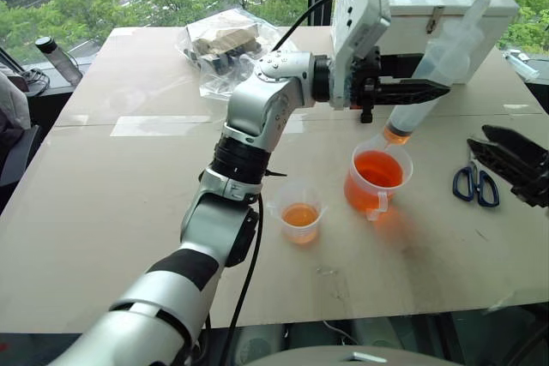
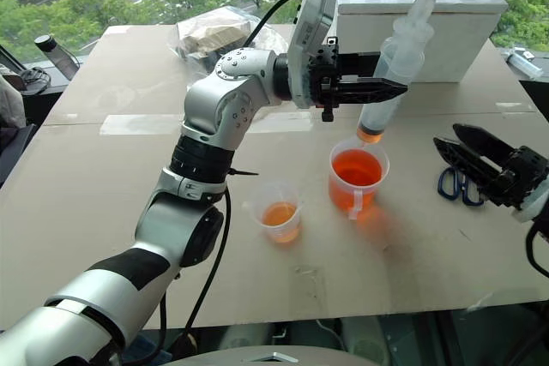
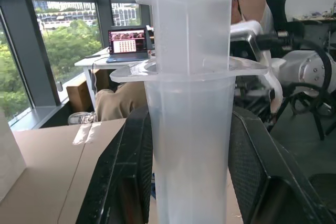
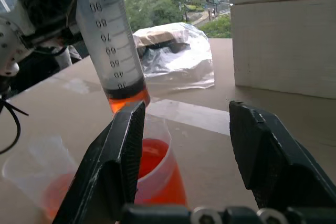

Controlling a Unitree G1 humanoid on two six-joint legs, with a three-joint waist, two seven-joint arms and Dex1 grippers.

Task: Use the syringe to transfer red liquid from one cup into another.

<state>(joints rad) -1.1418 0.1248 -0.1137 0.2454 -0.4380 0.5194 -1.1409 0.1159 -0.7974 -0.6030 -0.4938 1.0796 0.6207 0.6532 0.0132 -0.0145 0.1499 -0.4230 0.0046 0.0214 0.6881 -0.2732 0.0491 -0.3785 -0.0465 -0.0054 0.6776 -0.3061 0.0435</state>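
Beaker [image 1: 378,179] on the table [image 1: 103,212], about half full of red liquid [image 1: 378,167], handle toward the near edge. Small cup [image 1: 299,211] just beside it on the left, apart from it, with a shallow layer of the same liquid [image 1: 300,214]. Syringe [image 1: 433,70] above the beaker, tilted, tip down over the rim, plunger end up toward the white box [image 1: 429,6]. A little red just under the dark seal near the tip; barrel above it pale and empty-looking.

Left gripper [image 1: 410,90] clenched on the syringe barrel, fingers reaching level from the left. Right gripper [image 1: 515,160] low over the table's right side, well apart from the syringe, jaws released and holding nothing. Scissors [image 1: 474,184] with blue handles flat on the table just beside it. Clear bag [image 1: 225,45] of dark items at the far side, left of the box.

Left wrist view: barrel [image 3: 190,145] close up between two black fingers [image 3: 131,177], flange just above them; behind, a seated person [image 3: 118,100] at a desk with an open laptop [image 3: 127,44].

Right wrist view: printed scale on the barrel [image 4: 107,40], dark seal at the low marks, red band below it, tip over the beaker [image 4: 155,171]; own fingers [image 4: 113,166] spread wide either side.
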